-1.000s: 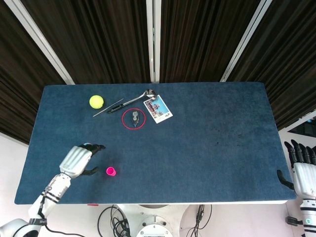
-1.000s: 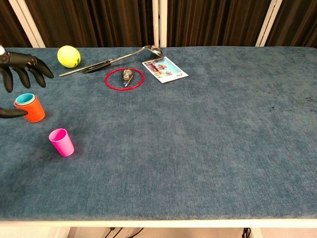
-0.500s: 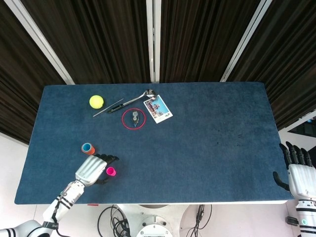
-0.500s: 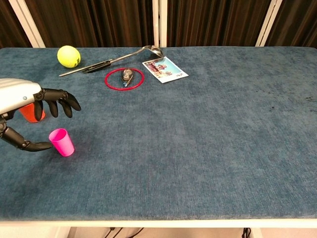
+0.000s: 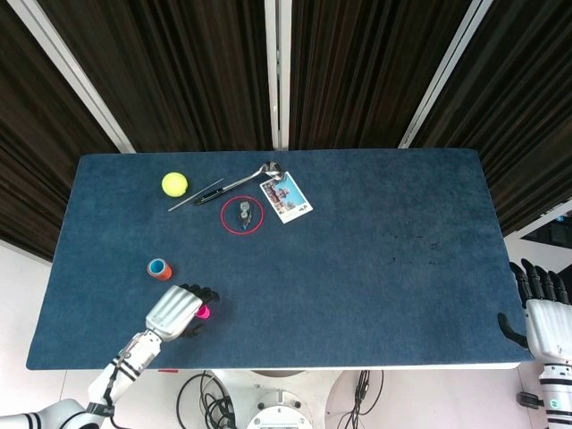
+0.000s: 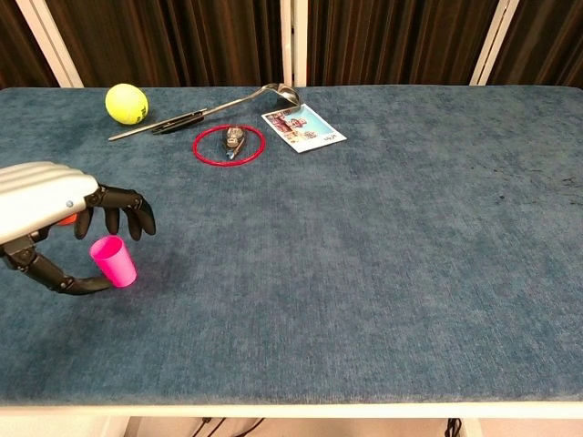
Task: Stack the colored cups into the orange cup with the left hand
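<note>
Pink cup (image 6: pixel 113 260) stands upright on the blue table (image 6: pixel 383 264), near the front left edge, mouth up. Left hand (image 6: pixel 55 211) arches over it: dark fingers (image 6: pixel 127 211) hang spread above the rim, and the thumb reaches the cup's lower left side. Whether the thumb presses the wall or only lies against it cannot be told — the fingers are apart and the cup sits on the cloth, not lifted. In the head view the hand (image 5: pixel 176 312) covers most of the cup (image 5: pixel 204 312), leaving only a pink sliver at its right.

Orange cup (image 5: pixel 160 269) stands behind and to the left of the hand, apart from it, with a teal cup nested inside. In the chest view only a small orange patch shows behind the hand.

Right hand (image 5: pixel 545 313) hangs off the table's right edge — fingers extended, holding nothing.

At the back left lie a yellow ball (image 6: pixel 126 103), a spoon (image 6: pixel 239 97), a red ring (image 6: pixel 198 155) and a card (image 6: pixel 303 127).
</note>
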`<state>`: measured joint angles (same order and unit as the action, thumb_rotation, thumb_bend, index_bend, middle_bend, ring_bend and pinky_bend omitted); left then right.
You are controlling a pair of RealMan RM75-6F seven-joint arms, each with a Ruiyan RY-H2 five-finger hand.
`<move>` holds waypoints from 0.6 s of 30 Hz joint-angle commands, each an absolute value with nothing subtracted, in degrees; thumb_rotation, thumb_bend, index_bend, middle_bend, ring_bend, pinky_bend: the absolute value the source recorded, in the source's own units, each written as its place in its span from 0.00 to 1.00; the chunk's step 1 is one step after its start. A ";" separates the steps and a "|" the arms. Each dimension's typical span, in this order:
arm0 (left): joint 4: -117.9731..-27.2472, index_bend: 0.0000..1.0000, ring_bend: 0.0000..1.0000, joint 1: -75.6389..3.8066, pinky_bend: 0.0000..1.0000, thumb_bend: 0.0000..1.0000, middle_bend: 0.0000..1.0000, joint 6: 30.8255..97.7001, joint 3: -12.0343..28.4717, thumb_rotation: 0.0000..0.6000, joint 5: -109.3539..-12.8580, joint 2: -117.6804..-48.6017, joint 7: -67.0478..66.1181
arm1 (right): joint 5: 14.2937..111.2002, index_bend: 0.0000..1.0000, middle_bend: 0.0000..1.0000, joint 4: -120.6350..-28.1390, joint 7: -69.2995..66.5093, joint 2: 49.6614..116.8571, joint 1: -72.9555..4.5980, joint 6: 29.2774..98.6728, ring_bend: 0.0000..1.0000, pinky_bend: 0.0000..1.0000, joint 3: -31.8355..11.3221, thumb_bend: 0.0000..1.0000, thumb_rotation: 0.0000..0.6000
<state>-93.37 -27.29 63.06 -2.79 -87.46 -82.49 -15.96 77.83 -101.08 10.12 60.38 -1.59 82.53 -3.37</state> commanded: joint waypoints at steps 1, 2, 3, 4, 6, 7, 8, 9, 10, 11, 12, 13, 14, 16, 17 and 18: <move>-93.16 0.35 0.41 -27.47 0.55 0.24 0.38 62.81 -2.60 1.00 -87.29 -82.63 -16.37 | 77.43 0.00 0.00 -101.23 10.19 60.18 -1.69 82.19 0.00 0.00 -3.35 0.29 1.00; -93.06 0.36 0.41 -27.50 0.56 0.24 0.38 62.78 -2.55 1.00 -87.24 -82.73 -16.53 | 77.36 0.00 0.00 -101.25 10.17 60.18 -1.71 82.13 0.00 0.00 -3.37 0.29 1.00; -93.02 0.37 0.42 -27.55 0.57 0.24 0.39 62.71 -2.46 1.00 -87.15 -82.82 -16.60 | 77.31 0.00 0.00 -101.26 10.14 60.17 -1.72 82.07 0.00 0.00 -3.38 0.29 1.00; -93.01 0.37 0.43 -27.63 0.57 0.24 0.39 62.54 -2.35 1.00 -86.95 -82.91 -16.61 | 77.27 0.00 0.00 -101.27 10.12 60.15 -1.76 82.01 0.00 0.00 -3.39 0.29 1.00; -92.95 0.39 0.45 -27.77 0.59 0.25 0.41 62.36 -2.15 1.00 -86.74 -83.06 -16.58 | 77.20 0.00 0.00 -101.28 10.13 60.11 -1.80 81.94 0.00 0.00 -3.42 0.29 1.00; -92.93 0.40 0.46 -27.83 0.60 0.25 0.42 62.23 -2.10 1.00 -86.63 -83.10 -16.55 | 77.18 0.00 0.00 -101.28 10.09 60.09 -1.81 81.93 0.00 0.00 -3.43 0.29 1.00; -92.91 0.41 0.47 -27.90 0.60 0.25 0.42 62.09 -2.02 1.00 -86.50 -83.14 -16.54 | 77.14 0.00 0.00 -101.29 10.07 60.05 -1.82 81.91 0.00 0.00 -3.45 0.29 1.00; -92.86 0.42 0.47 -27.99 0.61 0.26 0.43 61.93 -1.92 1.00 -86.32 -83.19 -16.52 | 77.09 0.00 0.00 -101.28 10.06 60.01 -1.82 81.90 0.00 0.00 -3.48 0.29 1.00; -92.82 0.42 0.48 -28.05 0.61 0.26 0.44 61.82 -1.83 1.00 -86.15 -83.24 -16.46 | 77.07 0.00 0.00 -101.26 10.01 59.99 -1.82 81.91 0.00 0.00 -3.50 0.29 1.00; -92.78 0.43 0.48 -28.09 0.62 0.26 0.44 61.74 -1.73 1.00 -85.98 -83.30 -16.36 | 77.05 0.00 0.00 -101.26 9.95 59.97 -1.82 81.93 0.00 0.00 -3.52 0.29 1.00; -92.64 0.44 0.49 -28.11 0.62 0.27 0.44 61.79 -1.60 1.00 -85.89 -83.41 -16.23 | 77.07 0.00 0.00 -101.27 9.89 59.93 -1.80 81.95 0.00 0.00 -3.51 0.29 1.00; -92.46 0.44 0.49 -28.11 0.62 0.27 0.45 61.90 -1.53 1.00 -85.93 -83.52 -16.16 | 77.09 0.00 0.00 -101.25 9.87 59.92 -1.79 81.96 0.00 0.00 -3.49 0.29 1.00; -92.29 0.45 0.50 -28.11 0.63 0.28 0.45 61.96 -1.49 1.00 -85.92 -83.61 -16.11 | 77.10 0.00 0.00 -101.24 9.87 59.90 -1.78 81.96 0.00 0.00 -3.48 0.29 1.00; -92.14 0.46 0.51 -28.12 0.63 0.28 0.46 62.01 -1.47 1.00 -85.92 -83.67 -15.99 | 77.08 0.00 0.00 -101.25 9.82 59.87 -1.76 81.98 0.00 0.00 -3.48 0.29 1.00; -92.14 0.46 0.51 -28.12 0.64 0.28 0.47 62.07 -1.48 1.00 -85.97 -83.66 -15.99 | 77.05 0.00 0.00 -101.24 9.79 59.86 -1.75 81.99 0.00 0.00 -3.48 0.29 1.00; -92.15 0.47 0.52 -28.11 0.64 0.28 0.47 62.18 -1.50 1.00 -86.10 -83.64 -16.00 | 77.03 0.00 0.00 -101.21 9.76 59.86 -1.74 81.99 0.00 0.00 -3.49 0.29 1.00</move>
